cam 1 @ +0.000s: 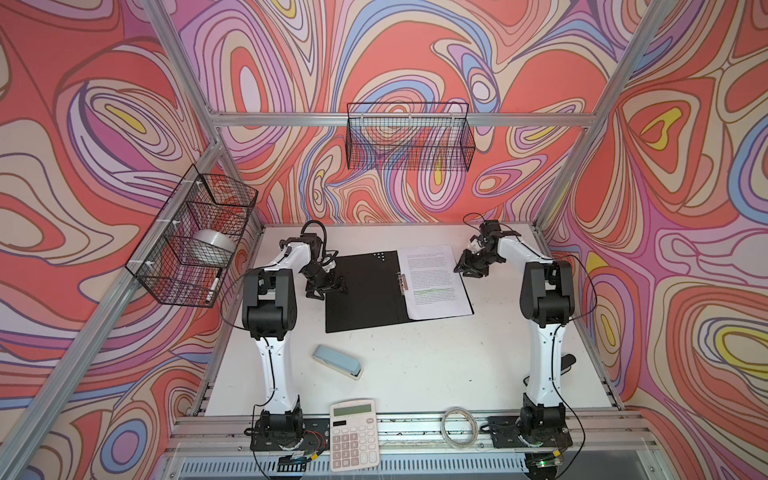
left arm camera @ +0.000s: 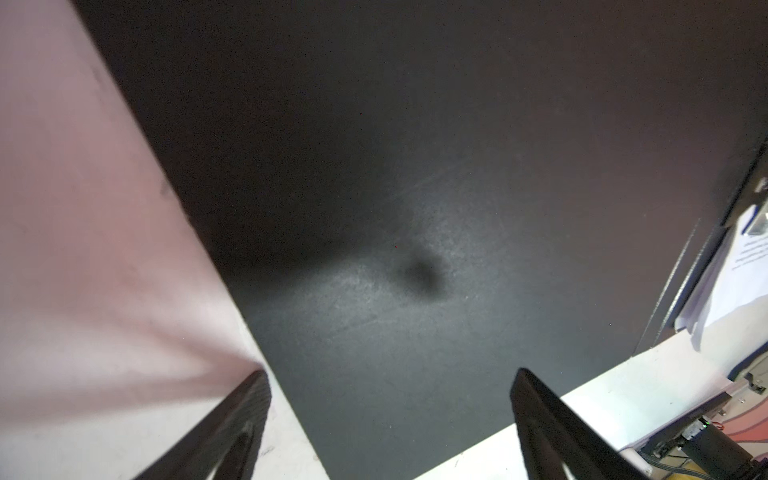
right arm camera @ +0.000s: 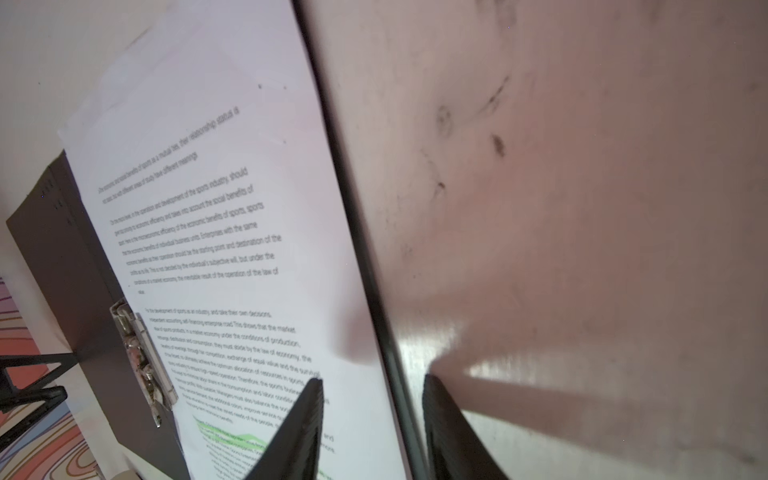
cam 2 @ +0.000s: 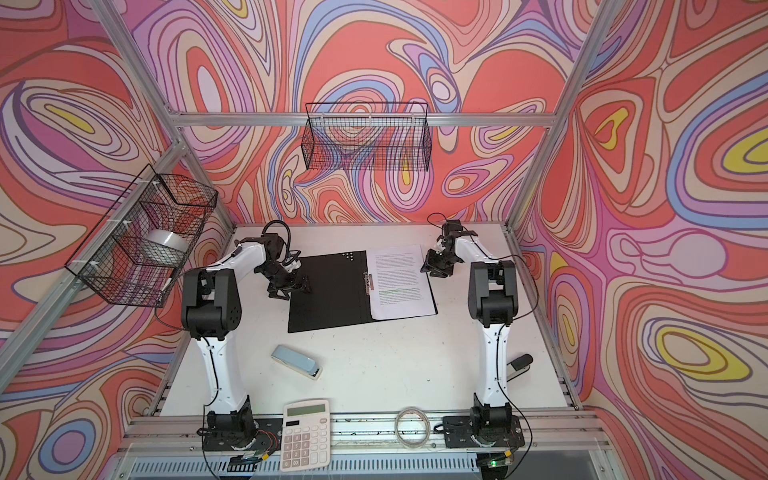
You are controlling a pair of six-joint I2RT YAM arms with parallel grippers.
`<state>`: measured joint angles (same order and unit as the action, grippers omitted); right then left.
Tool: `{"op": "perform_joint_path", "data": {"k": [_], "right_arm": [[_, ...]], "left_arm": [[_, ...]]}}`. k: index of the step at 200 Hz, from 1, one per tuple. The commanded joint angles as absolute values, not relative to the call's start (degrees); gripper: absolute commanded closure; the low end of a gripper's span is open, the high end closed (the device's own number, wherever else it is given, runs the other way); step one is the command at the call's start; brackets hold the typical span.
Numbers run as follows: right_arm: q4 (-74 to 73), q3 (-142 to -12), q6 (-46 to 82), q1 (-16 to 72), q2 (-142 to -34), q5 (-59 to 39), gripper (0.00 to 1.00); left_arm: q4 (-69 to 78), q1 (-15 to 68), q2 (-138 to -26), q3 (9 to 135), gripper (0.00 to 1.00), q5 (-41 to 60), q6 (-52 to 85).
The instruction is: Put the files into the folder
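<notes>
Robot cell seen from above, swirly red-pink walls all round. Centre-far on white table [cam 1: 415,365] [cam 2: 374,365]: folder [cam 1: 361,291] [cam 2: 328,299] [left arm camera: 415,166] [right arm camera: 62,249] lying open and flat, black inside up. Several small dots [cam 1: 379,257] near far edge of left flap, metal clip [cam 1: 401,282] [right arm camera: 141,357] along the spine. On right flap: files [cam 1: 434,282] [cam 2: 399,282] [right arm camera: 208,208] [left arm camera: 744,270], a thin white stack w/ dense print and a few green-highlighted lines approx. mid-page, left edge by the clip, far edge poking slightly past folder's far edge. At left edge of left flap: left gripper [cam 1: 329,292] [cam 2: 291,292] [left arm camera: 390,376], pointing down, jaws spread wide, gripping nothing; in left wrist view, black flap filling the gap between the fingers, bare table beside it. Just beside far-right part of the sheets: right gripper [cam 1: 468,272] [cam 2: 433,272] [right arm camera: 372,380], jaws part-way apart, nothing clamped. In right wrist view, one finger [right arm camera: 299,424] over printed page, other over table, folder's right edge showing in the gap; contact w/ paper or folder not clear. Elsewhere: blue-grey stapler [cam 1: 337,361] [cam 2: 296,361] near-left of folder, well apart from it; white calculator [cam 1: 354,434] [cam 2: 305,434] at near edge between the arm bases; coil [cam 1: 458,426] [cam 2: 411,426] of clear tubing just right of it; wire basket [cam 1: 191,241] [cam 2: 141,241] on left wall w/ white bowl inside; second wire basket [cam 1: 409,137] [cam 2: 365,137] on far wall.
</notes>
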<state>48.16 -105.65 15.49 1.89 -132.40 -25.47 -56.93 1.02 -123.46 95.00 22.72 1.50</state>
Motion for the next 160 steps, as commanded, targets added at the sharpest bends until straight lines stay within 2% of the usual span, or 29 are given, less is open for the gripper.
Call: {"op": "perform_joint_path", "data": {"k": [1, 101, 160], "right_arm": [[51.16, -102.39, 13.98, 2.13, -132.07, -24.7, 0.58], [52.67, -91.42, 13.74, 5.34, -124.97, -23.11, 0.59], [49.71, -84.86, 17.55, 6.29, -119.59, -21.25, 0.58]], "left_arm": [[-60.39, 0.62, -125.76, 97.22, 0.09, 24.2, 0.28], [-61.71, 0.62, -128.06, 99.05, 0.1, 25.76, -2.34], [-60.43, 0.57, -123.36, 96.52, 0.1, 23.01, -4.71]]}}
